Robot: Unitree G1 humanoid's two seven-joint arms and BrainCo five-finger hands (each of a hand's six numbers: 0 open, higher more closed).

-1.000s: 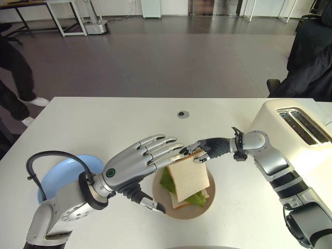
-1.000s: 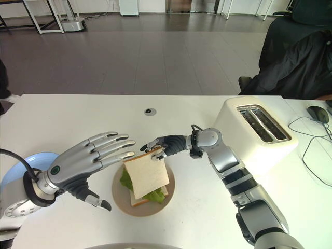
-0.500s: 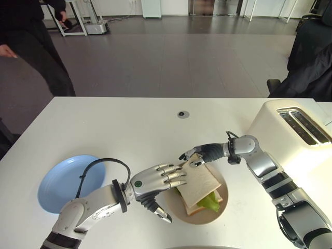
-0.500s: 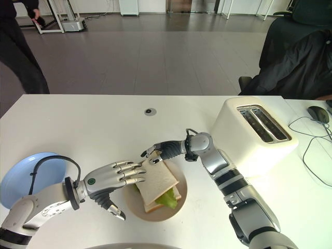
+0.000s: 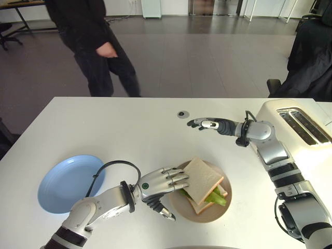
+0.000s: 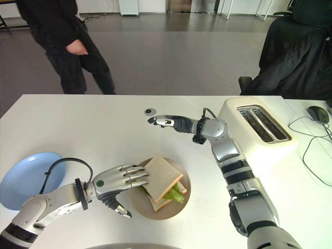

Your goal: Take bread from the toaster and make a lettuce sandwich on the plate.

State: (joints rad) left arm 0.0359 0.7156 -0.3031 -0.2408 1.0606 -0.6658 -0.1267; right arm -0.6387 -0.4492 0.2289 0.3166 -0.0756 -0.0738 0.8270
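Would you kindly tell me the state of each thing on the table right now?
Sandwich: assembled, top slice on, lettuce showing.
Plate: holding the sandwich.
Toaster: no bread sticking up.
Blue plate: lying flat.
Left hand: open, beside sandwich.
Right hand: open, holding nothing, raised.

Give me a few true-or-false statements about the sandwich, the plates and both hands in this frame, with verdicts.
1. The top bread slice lies on lettuce on the brown plate. True.
2. The right hand grips the bread slice. False: it is held open above the table, apart from the sandwich, holding nothing.
3. The left hand is at the brown plate's left side, fingers toward the sandwich. True.
4. The sandwich sits on the blue plate. False: it sits on the brown plate; the blue plate lies apart to the left.
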